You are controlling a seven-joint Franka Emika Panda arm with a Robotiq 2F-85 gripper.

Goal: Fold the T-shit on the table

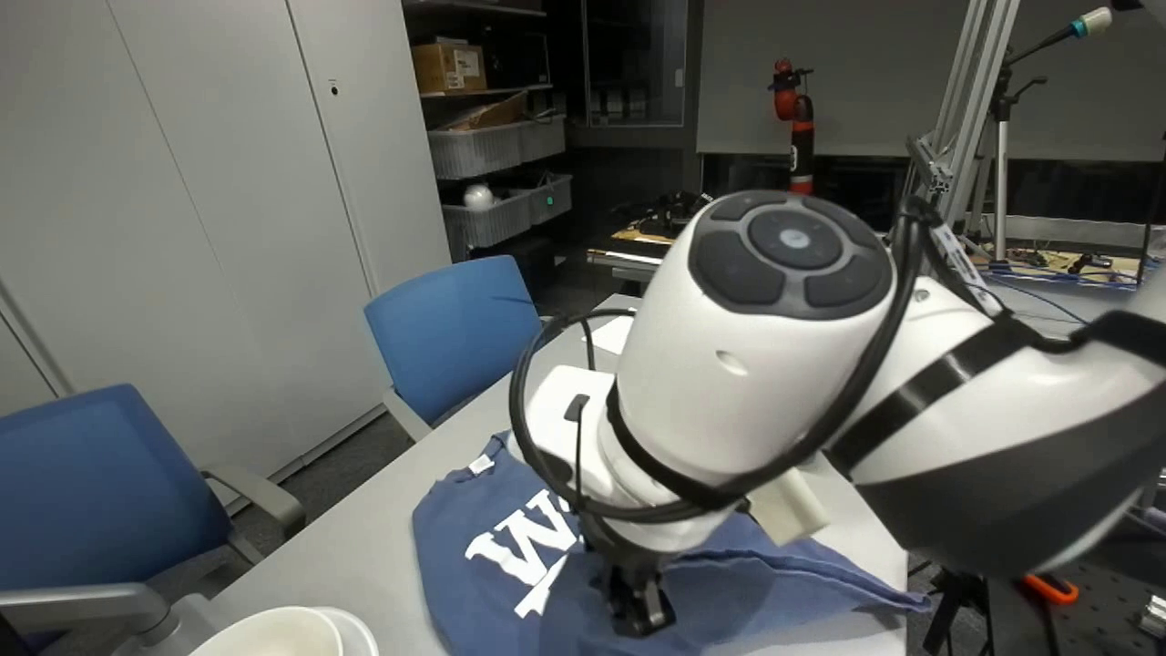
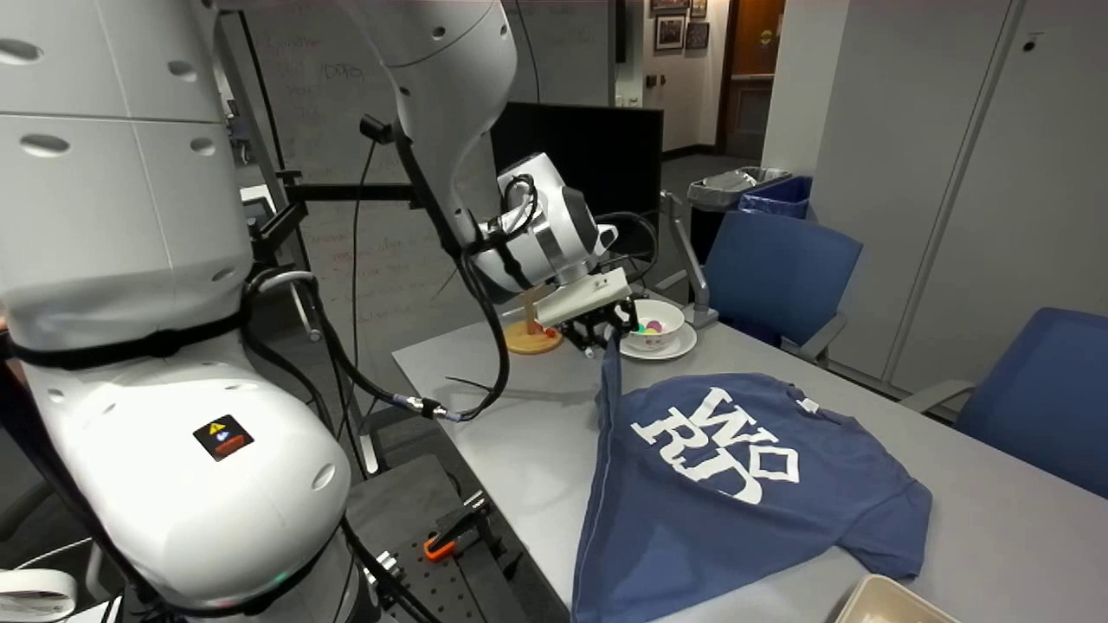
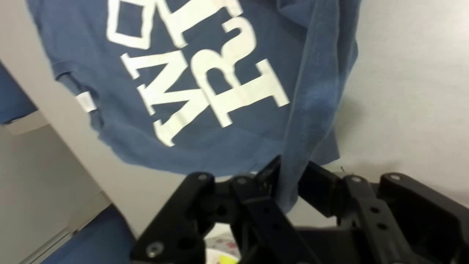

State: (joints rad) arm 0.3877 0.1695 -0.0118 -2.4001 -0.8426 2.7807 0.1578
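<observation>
The blue T-shit (image 2: 701, 536) with white block letters lies on the light grey table (image 2: 995, 459), its hem side lifted. In the wrist view a raised fold of the T-shit (image 3: 315, 91) runs up between the fingertips of my gripper (image 3: 293, 167), pinched by both pads. An exterior view shows the gripper (image 2: 609, 339) above the table, the cloth hanging from it in a steep ridge. From the opposite side, the arm covers part of the T-shit (image 1: 455, 547), and the gripper (image 1: 642, 615) stands over the cloth; its grip is hard to see there.
A white bowl (image 2: 649, 318) with coloured pieces sits on a plate (image 2: 679, 344) near the gripper. Beside it is a round wooden stand (image 2: 530, 342). A beige container (image 2: 892, 601) is at the near edge. Blue chairs (image 1: 455, 328) line the table's long side.
</observation>
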